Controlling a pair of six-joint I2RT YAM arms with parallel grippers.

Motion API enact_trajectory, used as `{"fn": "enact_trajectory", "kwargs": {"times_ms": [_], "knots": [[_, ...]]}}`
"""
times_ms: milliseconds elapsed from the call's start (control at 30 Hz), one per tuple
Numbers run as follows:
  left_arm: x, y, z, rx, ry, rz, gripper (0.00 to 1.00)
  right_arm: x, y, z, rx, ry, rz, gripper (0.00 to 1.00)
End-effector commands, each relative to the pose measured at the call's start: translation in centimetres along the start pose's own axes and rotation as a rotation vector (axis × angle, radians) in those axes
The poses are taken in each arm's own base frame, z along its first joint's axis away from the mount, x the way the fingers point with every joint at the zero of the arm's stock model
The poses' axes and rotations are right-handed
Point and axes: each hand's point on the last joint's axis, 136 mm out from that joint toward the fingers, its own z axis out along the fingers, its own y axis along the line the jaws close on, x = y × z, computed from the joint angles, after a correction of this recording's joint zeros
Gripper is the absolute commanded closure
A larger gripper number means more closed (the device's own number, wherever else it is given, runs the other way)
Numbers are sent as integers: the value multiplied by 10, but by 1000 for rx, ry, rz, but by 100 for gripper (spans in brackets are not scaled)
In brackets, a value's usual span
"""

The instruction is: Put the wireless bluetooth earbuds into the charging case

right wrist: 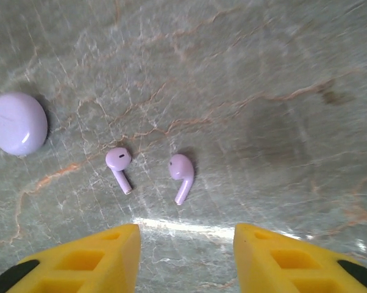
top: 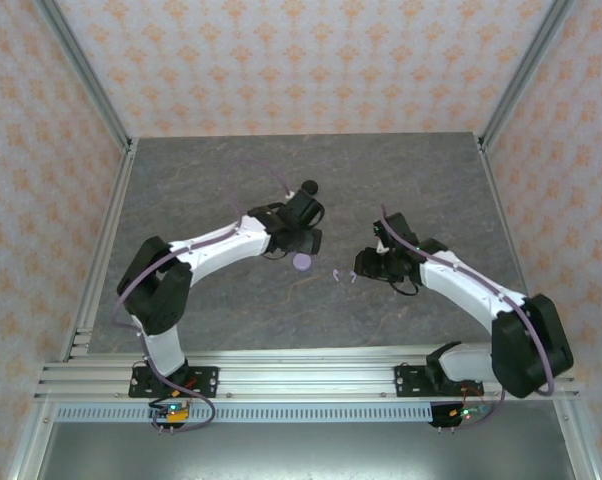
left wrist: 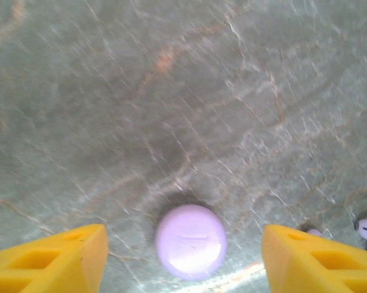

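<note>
Left gripper (left wrist: 183,259) wide, closed lavender case (left wrist: 191,242) centred in gap, likely for grasp; right gripper (right wrist: 186,259) wide, aimed at two earbuds (right wrist: 182,174) on table (right wrist: 281,73).

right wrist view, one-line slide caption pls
Open right end effector above two lavender earbuds apart on the table, round lavender case at left

Top view bright, even, sharp. Left wrist view soft, possibly motion blur. Right wrist view sharp; glare streak on table (right wrist: 183,227) at 6 o'clock; shadows faint.
</note>
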Motion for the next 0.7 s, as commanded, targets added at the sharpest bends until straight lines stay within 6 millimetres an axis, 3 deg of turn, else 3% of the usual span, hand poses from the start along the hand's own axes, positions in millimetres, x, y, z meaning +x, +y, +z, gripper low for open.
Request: {"fn": "enact_trajectory", "kwargs": {"times_ms": [0,300,500,667], "knots": [[4,29,9,8,40,-45,39,-14,31,5,-61,-10,-29,56],[19,59,37,64,110,-140,60,-14,82,44,-108,79,-76,73],[37,54,60,112,165,-174,72,-18,97,71,-104,104,-58,85],[50,52,71,126,204,-190,74,-21,105,84,-121,124,-41,88]]}}
